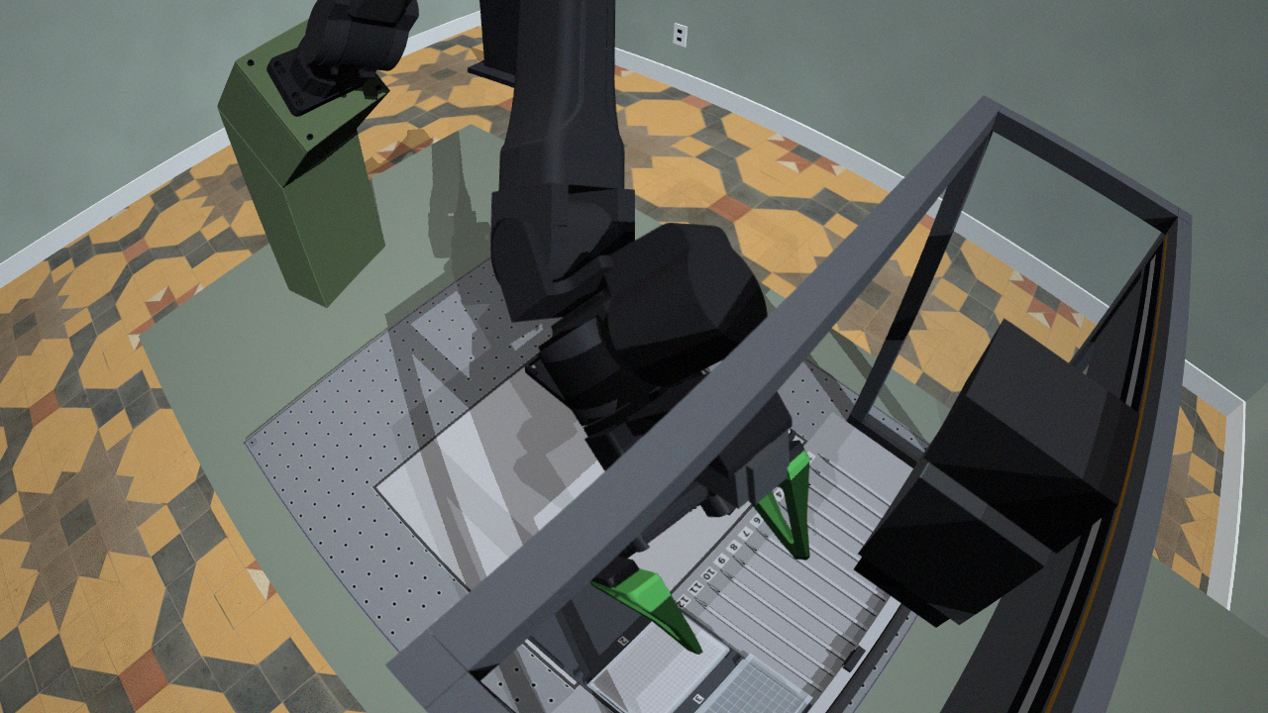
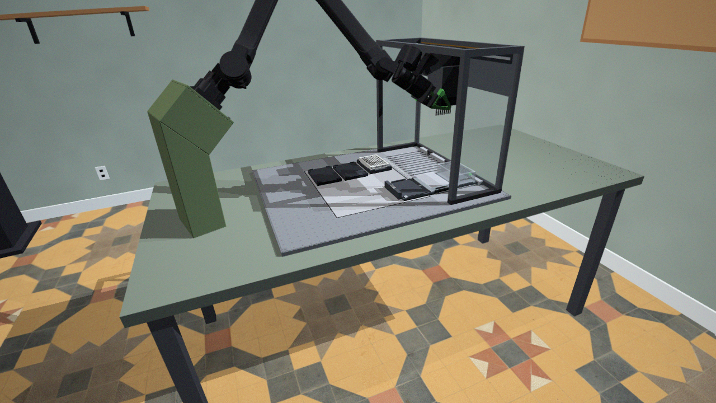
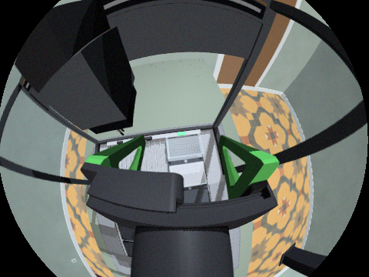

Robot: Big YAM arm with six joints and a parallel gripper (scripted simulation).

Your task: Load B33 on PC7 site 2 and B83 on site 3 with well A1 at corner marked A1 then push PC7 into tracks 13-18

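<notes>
While the green table [image 2: 525, 165] fills the mid band of the exterior view, the perforated grey base plate [image 2: 300, 235] lies on it at frame centre, w/ the dark instrument frame [image 2: 462, 125] standing on the plate's right end. At left of centre the olive pedestal [image 2: 185, 170] carries the black arm [image 2: 245, 45], which rises out of the top edge and comes back down to the frame's upper left corner.

Inside the frame, a black head block [image 1: 1002, 478] hangs at mid right of the top view. Below it, the ribbed loading rails [image 1: 797, 585] run toward lower right; track nos. are printed along their near edge.

Plate carrier PC7 [image 2: 408, 188] lies at the frame's front right post in the exterior view, handle end dark, w/ clear items on its far sites. Site occupancy and A1 corners cannot be read at this res.

Left of the rails in the exterior view, three nests sit in a row: two show dark tops, S1 [image 2: 324, 175] and S2 [image 2: 350, 170]; the far one holds the pale 96-well plate B38 [image 2: 374, 162].

The gripper [image 1: 722, 541] hangs high over the rails, well apart from all labware. Its green fingers [image 1: 651, 595] are spread fully wide, nothing between them. In the wrist view a small green lamp [image 3: 181, 134] glows at centre, above a gridded plate.
</notes>
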